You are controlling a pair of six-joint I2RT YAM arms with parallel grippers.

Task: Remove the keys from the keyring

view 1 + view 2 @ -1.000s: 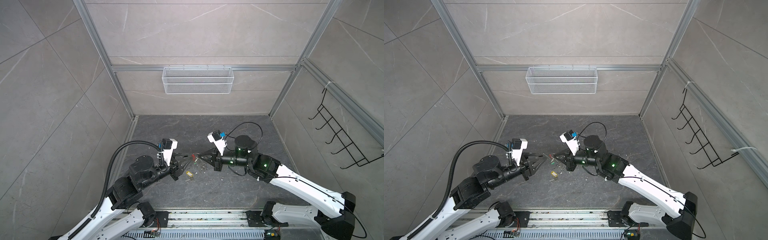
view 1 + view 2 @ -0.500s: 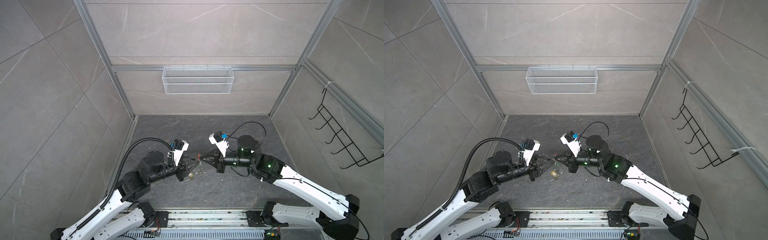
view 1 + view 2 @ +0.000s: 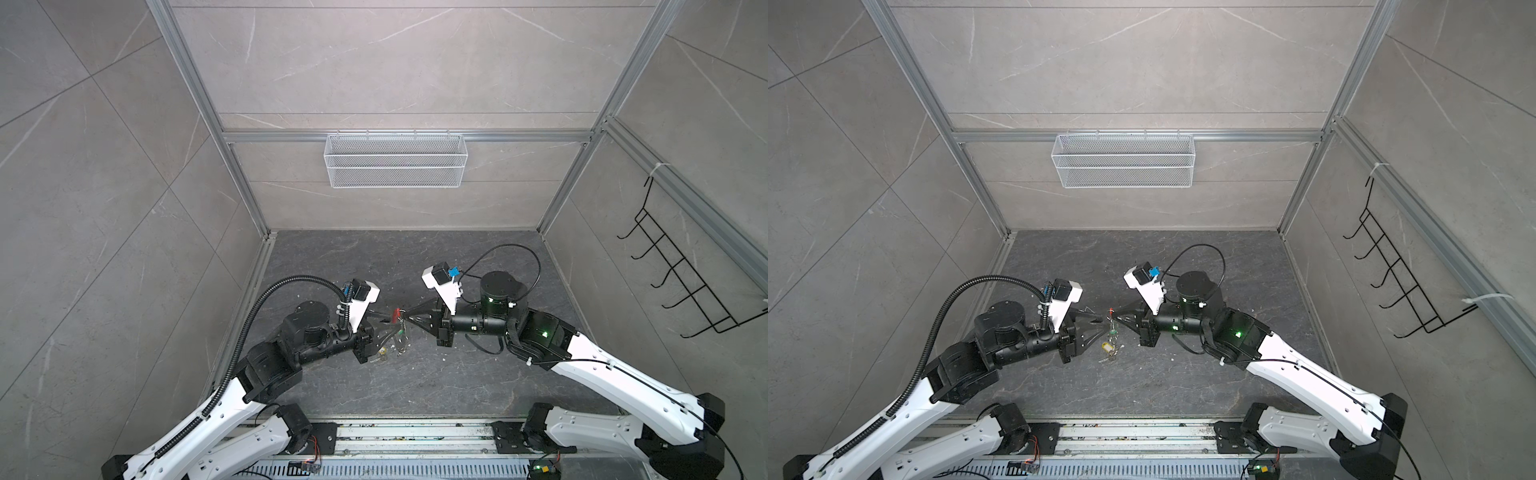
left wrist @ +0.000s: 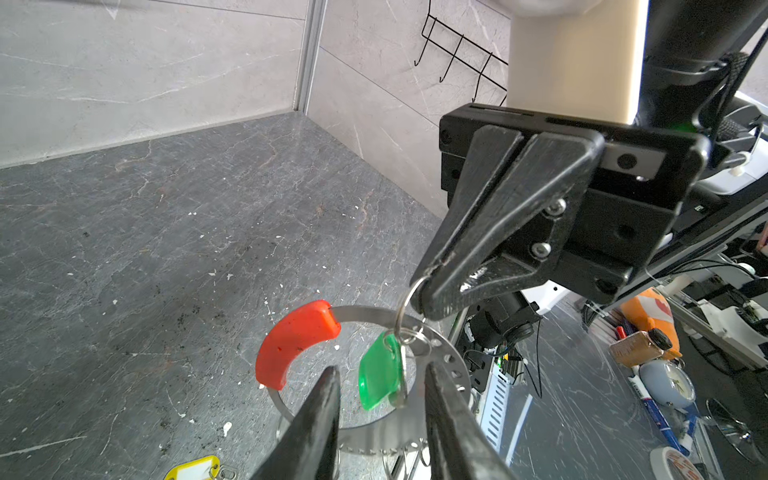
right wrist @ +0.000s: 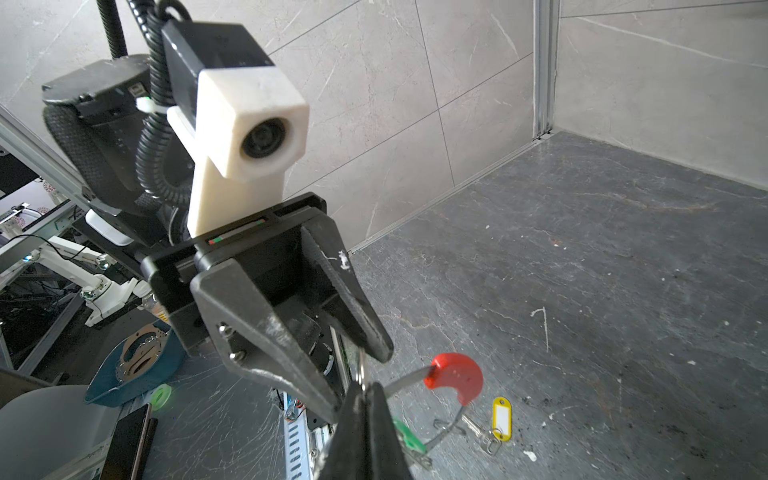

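The keyring (image 4: pixel 361 309) hung above the worktop (image 3: pixel 457 257), just below centre in both top views, suspended by the green-tagged key's (image 4: pixel 374 386) split ring (image 4: pixel 405 303). The right end effector (image 4: pixel 424 299) pinched that ring tight, evidently as an anchor. The left end effector (image 4: pixel 381 368) stood with jaws apart astride that key. The right wrist view showed the yellow-tagged key (image 5: pixel 500 417) lying free; both wrist views made the pinch plain.
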